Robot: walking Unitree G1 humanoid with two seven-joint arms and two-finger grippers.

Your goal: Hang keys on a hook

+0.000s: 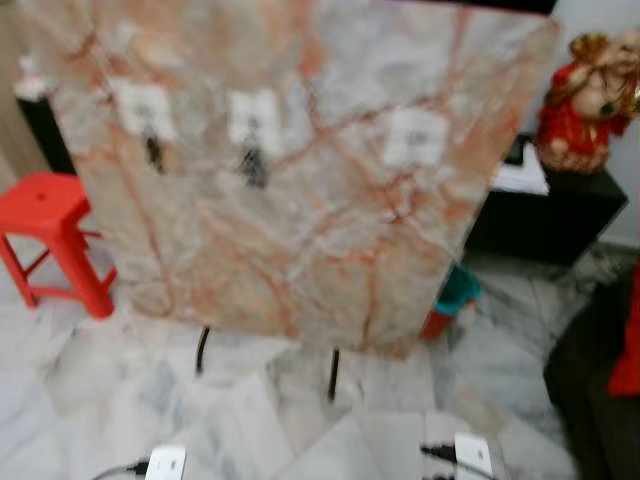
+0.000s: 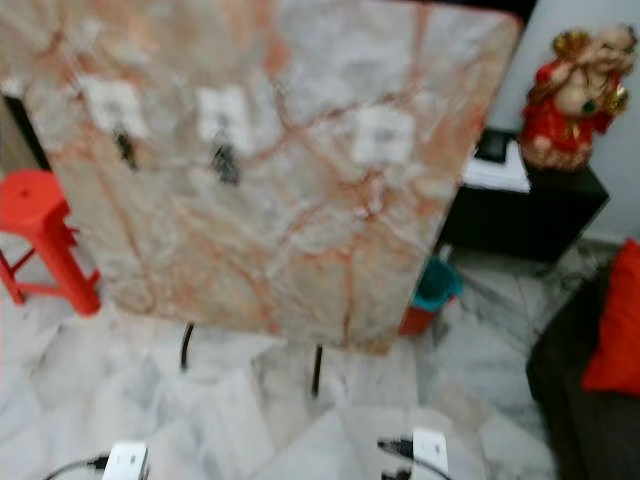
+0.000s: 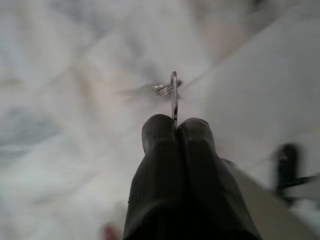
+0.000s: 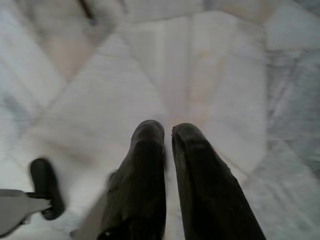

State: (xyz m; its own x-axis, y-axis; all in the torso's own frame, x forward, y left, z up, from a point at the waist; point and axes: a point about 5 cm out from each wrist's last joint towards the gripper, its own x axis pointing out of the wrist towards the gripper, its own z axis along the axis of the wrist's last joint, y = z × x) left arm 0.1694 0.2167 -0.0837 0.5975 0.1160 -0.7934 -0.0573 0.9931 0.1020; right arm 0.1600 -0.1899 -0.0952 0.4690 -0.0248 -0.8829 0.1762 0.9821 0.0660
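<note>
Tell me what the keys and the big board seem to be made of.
Keys, pinched in the left hand: metal, going by the thin silvery, shiny edge. Board: stone-look surface, white with orange-pink veins like marble; blur leaves open whether it is real stone or a printed finish.

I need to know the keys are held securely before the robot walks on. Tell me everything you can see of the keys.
The keys look like thin silvery metal: a flat ring or key head seen edge-on, standing upright, with a small blurred bunch of blades sticking out sideways near its top. The lower end is pinched between the closed black fingers of the left gripper, and nothing else touches them. They hang in the air above the pale marble floor. Blur hides how many keys there are.
</note>
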